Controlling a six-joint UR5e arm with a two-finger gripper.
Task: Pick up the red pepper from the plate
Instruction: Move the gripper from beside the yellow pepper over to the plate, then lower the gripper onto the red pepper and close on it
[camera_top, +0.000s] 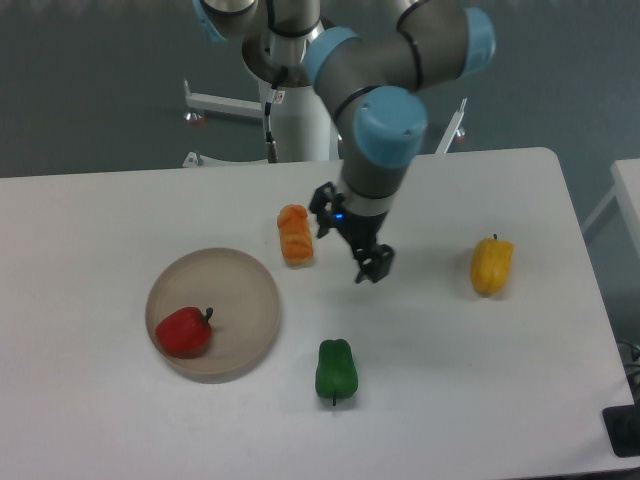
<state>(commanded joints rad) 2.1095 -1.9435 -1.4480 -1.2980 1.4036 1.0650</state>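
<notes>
The red pepper (184, 332) is small and glossy with a short dark stem. It lies on the left part of the round beige plate (240, 290) at the table's front left. My gripper (349, 240) hangs over the table's middle, well to the right of the plate and above it. Its two dark fingers are spread apart with nothing between them. It touches no object.
An orange ridged object (294, 235) lies just left of the gripper. A green pepper (336, 371) lies in front of it, right of the plate. A yellow pepper (492, 265) lies at the right. The arm's base stands at the table's back edge.
</notes>
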